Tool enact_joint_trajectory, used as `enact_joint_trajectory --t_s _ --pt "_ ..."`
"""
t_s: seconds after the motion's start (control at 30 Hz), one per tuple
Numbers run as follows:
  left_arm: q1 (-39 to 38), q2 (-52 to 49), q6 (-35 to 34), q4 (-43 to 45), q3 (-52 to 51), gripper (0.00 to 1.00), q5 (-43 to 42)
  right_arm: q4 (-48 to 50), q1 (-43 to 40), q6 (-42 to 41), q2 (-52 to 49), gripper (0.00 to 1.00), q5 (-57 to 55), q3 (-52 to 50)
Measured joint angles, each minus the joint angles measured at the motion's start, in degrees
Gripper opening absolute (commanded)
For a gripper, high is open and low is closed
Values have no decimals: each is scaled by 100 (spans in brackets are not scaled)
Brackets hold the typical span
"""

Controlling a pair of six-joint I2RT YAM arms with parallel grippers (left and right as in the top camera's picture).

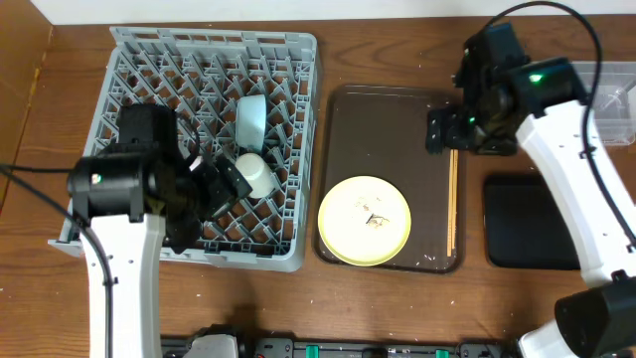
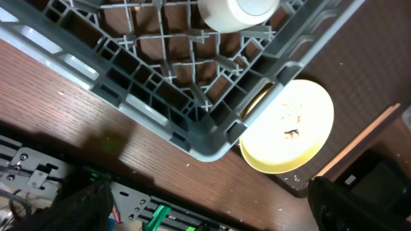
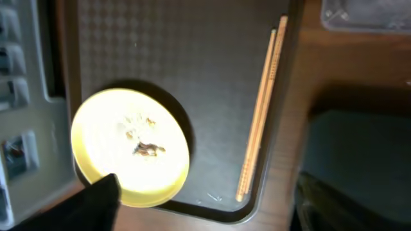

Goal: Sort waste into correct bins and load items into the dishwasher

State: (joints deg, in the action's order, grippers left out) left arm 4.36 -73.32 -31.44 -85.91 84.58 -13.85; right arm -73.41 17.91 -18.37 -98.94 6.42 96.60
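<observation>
Blurred black fingers crowd the bottom corners of my right wrist view. My right pincer is spread wide with nothing in it, hanging over the dark brown serving tray. My left pincer is likewise released and empty. It hangs over the near corner of the grey dish rack, its fingertips dark smears at the lower edge of the left wrist view.

Some things are hard to read. The clear tub is cut off by the right edge of the overhead view, and what it holds is a blur. My left arm covers part of the rack. The cream cup is cropped at the top of the left wrist view, and I cannot tell whether its mouth or its base faces me.

Counted: one yellow plate, one light blue bowl, one cup, two chopsticks, one tub and one black tray.

Bowl and cup sit inside the rack, the bowl tipped on its edge and the cup just beside my left pincer. The plate lies flat at the near left corner of the serving tray, with a few crumbs at its middle. The chopsticks lie side by side along the tray's right rim, long axis running far to near. Which end is the tip I cannot tell. The black tray rests on the table just right of the serving tray, with the tub beyond it.
</observation>
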Motion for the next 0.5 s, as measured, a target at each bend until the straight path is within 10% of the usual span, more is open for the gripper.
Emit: enact_joint_trajectory --t_s 0.27,0.5 --pt "-4 -374 2 -13 -2 98 205 1539 109 -546 -4 39 -177 -1513" --pt "354 -409 7 -35 -2 98 739 2465 107 -1115 -2 47 -573 -2457"
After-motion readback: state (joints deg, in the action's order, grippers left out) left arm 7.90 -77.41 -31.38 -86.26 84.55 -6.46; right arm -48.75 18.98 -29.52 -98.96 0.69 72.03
